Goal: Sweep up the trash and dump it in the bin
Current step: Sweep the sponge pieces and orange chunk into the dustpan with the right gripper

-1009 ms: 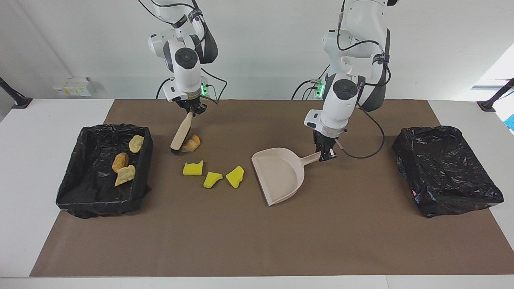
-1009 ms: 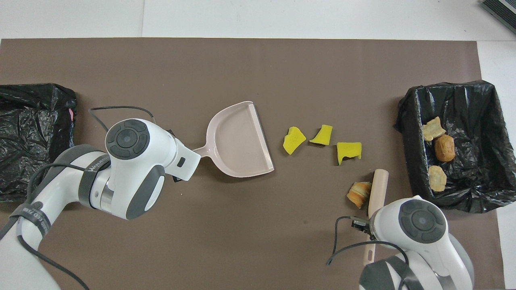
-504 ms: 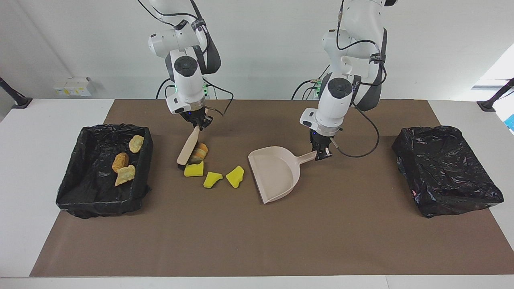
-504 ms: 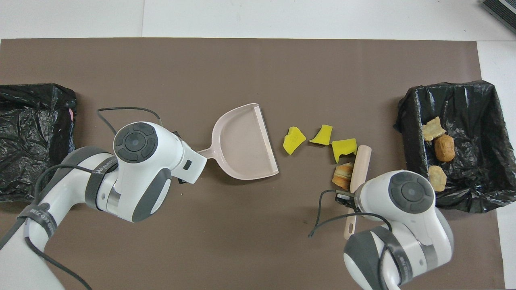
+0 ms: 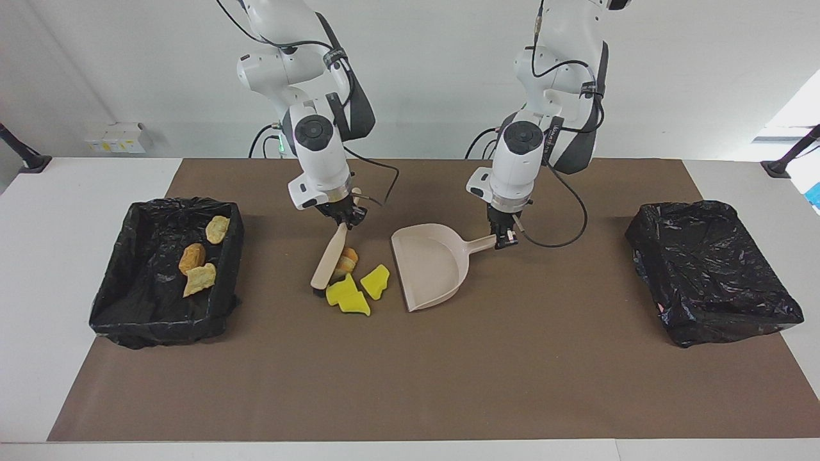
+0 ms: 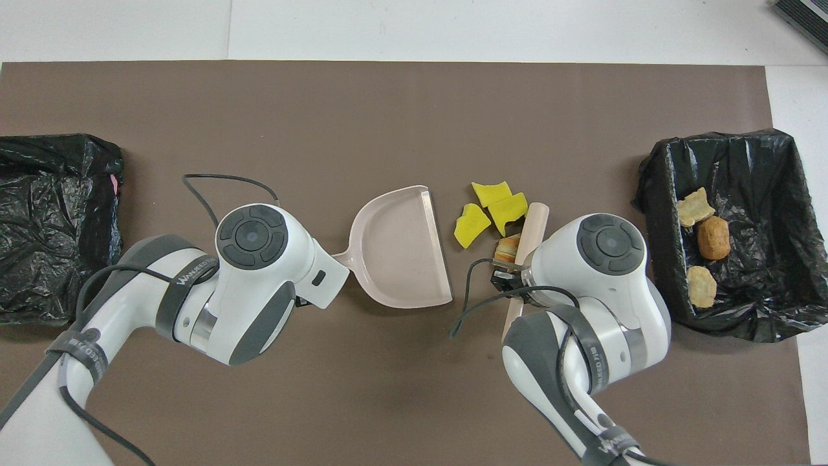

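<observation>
Since earlier frame: brush (image 5: 330, 261) pushes scraps (image 5: 350, 289) into cluster beside dustpan (image 5: 428, 269) mouth. Brush axis slanted to mouth edge. Right gripper (image 5: 346, 219) clenched on brush; left gripper (image 5: 506, 237) clamps dustpan handle.

**Scraps gathered beside my brush**

Three yellow sponge pieces (image 5: 351, 291) lie bunched together, touching, next to one tan bread chunk (image 5: 346, 260) that rests against my brush (image 5: 328, 261). Three more bread chunks (image 5: 198, 261) lie inside the black-lined bin (image 5: 128, 307) at my right arm's end.
</observation>
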Robot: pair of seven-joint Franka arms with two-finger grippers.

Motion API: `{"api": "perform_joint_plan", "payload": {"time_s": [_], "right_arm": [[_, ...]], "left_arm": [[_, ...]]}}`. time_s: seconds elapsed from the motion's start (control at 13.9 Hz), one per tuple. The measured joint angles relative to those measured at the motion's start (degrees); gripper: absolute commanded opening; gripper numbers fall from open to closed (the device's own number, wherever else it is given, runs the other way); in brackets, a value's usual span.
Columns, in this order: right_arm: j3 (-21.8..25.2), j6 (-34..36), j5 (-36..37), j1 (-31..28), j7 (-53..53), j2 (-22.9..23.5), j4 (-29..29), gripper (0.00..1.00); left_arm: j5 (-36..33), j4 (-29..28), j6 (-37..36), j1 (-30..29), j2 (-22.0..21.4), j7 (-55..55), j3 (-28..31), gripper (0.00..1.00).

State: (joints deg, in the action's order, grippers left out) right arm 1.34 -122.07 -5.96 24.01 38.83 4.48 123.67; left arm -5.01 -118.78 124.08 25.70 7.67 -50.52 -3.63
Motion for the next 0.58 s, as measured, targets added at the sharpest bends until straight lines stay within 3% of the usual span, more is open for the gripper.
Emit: {"api": "perform_joint_plan", "payload": {"time_s": [0.29, 0.58], "right_arm": [[-0.22, 1.29, -0.93, 5.13, -4.45, 1.12, -2.58, 0.0], [-0.73, 1.53, -9.46, 6.25, -19.92, 1.13, -2.96, 0.0]], "left_arm": [[-0.63, 0.63, -1.46, 0.48, 0.0, 1.86, 0.01, 0.0], [-0.63, 0.62, -1.48, 0.52, 0.01, 3.87, 0.01, 0.0]]}}
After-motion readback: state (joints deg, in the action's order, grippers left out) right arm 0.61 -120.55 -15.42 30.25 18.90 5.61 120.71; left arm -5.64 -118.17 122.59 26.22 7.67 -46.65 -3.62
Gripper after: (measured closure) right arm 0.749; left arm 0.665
